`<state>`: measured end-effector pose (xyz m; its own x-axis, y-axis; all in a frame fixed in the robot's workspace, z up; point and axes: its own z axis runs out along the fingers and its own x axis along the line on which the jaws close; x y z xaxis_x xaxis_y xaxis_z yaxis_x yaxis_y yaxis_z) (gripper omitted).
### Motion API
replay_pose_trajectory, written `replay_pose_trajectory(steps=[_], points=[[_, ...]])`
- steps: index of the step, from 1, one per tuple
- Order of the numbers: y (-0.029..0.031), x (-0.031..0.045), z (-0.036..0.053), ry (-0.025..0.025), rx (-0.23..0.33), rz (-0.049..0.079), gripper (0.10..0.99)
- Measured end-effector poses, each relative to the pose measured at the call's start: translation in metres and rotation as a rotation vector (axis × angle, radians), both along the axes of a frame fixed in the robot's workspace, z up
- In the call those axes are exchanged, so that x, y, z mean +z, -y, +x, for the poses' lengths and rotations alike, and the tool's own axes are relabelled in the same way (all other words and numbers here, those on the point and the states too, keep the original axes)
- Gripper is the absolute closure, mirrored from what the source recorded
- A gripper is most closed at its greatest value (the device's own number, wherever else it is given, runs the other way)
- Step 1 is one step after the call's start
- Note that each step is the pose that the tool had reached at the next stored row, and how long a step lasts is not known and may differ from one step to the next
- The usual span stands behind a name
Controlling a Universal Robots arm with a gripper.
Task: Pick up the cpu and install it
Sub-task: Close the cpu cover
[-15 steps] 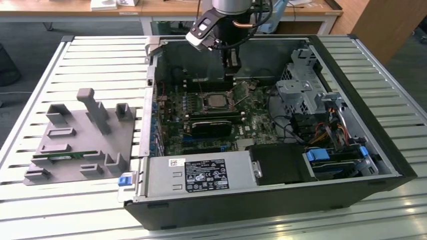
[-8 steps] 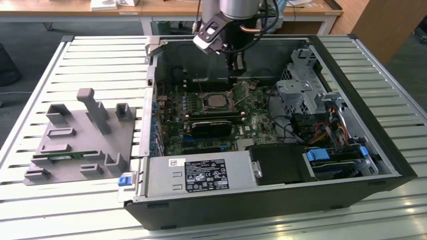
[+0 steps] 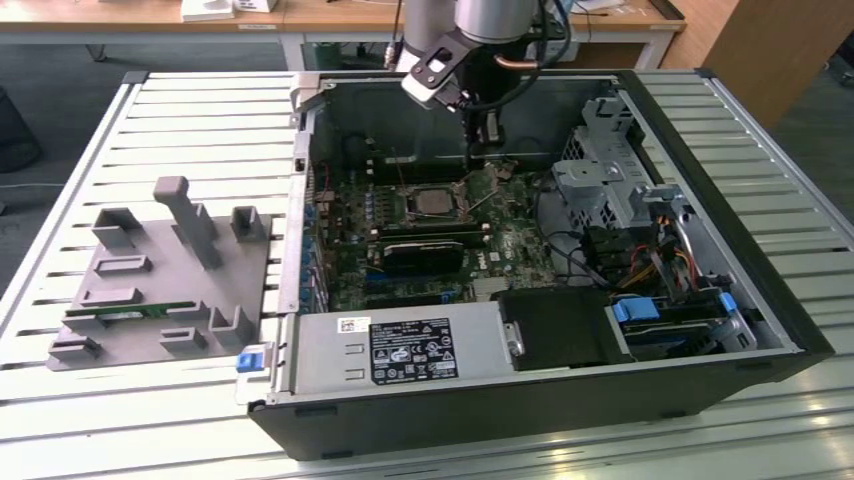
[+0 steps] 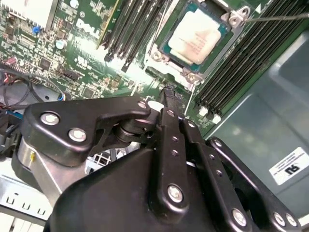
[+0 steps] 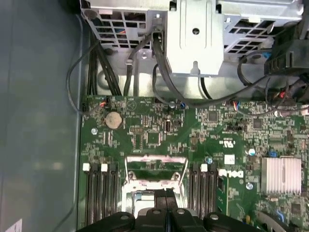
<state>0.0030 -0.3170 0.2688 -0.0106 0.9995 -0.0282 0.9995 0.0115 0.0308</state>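
Second wrist view: cpu [image 4: 195, 36] sits in the motherboard socket [image 4: 157, 55]; tool [image 4: 167, 93] hovers near it, fingers pressed together, holding nothing.

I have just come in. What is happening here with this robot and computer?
A robot arm reaches into an open computer case that lies on a slatted table. Its gripper, shut and holding nothing, hangs over the motherboard close beside the processor socket. The cpu already sits in that socket, silver top up. A grey plastic fixture stands on the table, at the exterior view's left.
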Motion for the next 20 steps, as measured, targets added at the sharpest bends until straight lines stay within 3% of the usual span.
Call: replay_pose_trajectory(steps=[3,12,20], points=[[-0.0001,-0.0021,0.0036,0.0002,0.000,0.010,0.980],[-0.0030,-0.0044,0.0145,0.0001,0.000,0.010,0.980],[-0.0103,-0.0065,0.0284,0.0000,0.000,0.006,0.980]])
